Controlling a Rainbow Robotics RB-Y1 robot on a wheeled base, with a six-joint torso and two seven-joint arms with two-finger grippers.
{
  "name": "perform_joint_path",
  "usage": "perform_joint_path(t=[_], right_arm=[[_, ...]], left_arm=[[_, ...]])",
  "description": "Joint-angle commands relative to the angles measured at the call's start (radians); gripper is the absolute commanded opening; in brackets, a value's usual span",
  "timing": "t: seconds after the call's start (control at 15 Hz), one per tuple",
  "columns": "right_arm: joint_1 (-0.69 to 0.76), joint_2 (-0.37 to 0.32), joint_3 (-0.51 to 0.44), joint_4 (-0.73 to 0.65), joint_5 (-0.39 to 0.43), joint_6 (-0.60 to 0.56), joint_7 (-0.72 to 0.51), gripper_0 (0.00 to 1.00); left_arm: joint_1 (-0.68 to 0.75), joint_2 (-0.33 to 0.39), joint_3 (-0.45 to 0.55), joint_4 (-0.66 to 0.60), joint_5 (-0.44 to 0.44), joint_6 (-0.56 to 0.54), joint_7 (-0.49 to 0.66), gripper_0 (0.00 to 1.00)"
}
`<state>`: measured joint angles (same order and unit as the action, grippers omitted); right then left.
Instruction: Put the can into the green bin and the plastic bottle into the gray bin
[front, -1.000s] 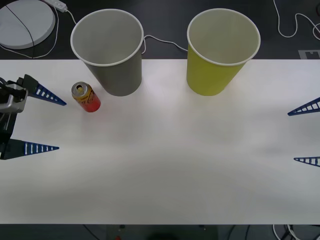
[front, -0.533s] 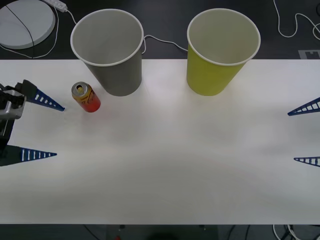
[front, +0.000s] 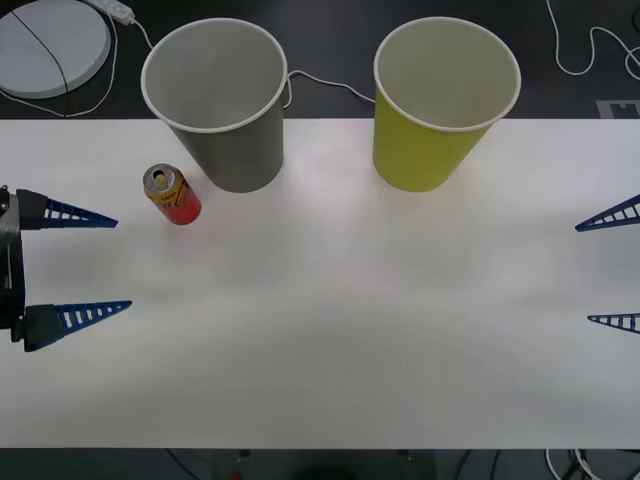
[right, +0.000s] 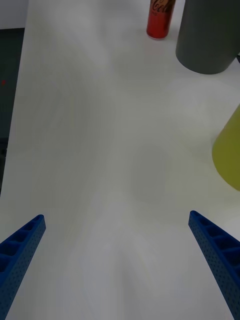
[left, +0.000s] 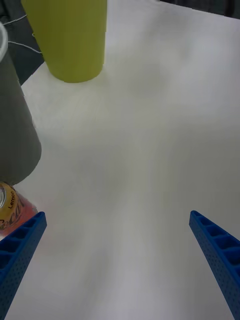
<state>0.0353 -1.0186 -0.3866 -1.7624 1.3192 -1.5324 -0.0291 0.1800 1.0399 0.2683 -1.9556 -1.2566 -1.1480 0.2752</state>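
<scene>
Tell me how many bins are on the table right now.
2. The gray bin stands at the table's far edge on the left, just behind the can. The green bin stands at the same far edge, right of centre. Nothing seems hidden.

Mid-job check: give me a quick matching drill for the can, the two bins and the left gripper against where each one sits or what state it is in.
Things:
1. can
2. gray bin
3. green bin
4. left gripper

Places or states:
A. far side of the table, toward the robot's right
B. open, at the table's left edge
C. upright on the table, near the gray bin's base
D. far side of the table, toward the robot's left

Pairs: 1-C, 2-D, 3-A, 4-B
</scene>
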Motion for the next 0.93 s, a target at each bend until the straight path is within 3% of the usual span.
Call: perform_joint_path(t=[0.07, 0.47, 0.73, 0.93], right_arm=[[0.0, 0.0, 0.0, 0.0, 0.0, 0.0, 0.0, 1.0], [0.0, 0.0, 0.0, 0.0, 0.0, 0.0, 0.0, 1.0], [0.0, 0.0, 0.0, 0.0, 0.0, 0.0, 0.0, 1.0], [0.0, 0.0, 0.0, 0.0, 0.0, 0.0, 0.0, 1.0]], left_arm=[[0.065, -0.011, 0.0, 0.011, 0.057, 0.106, -0.001, 1.0], [0.084, -0.185, 0.0, 0.115, 0.114, 0.192, -0.033, 1.0], [0.105, -0.296, 0.0, 0.116, 0.045, 0.304, -0.071, 1.0], [0.125, -0.386, 0.0, 0.118, 0.008, 0.378, -0.206, 1.0]])
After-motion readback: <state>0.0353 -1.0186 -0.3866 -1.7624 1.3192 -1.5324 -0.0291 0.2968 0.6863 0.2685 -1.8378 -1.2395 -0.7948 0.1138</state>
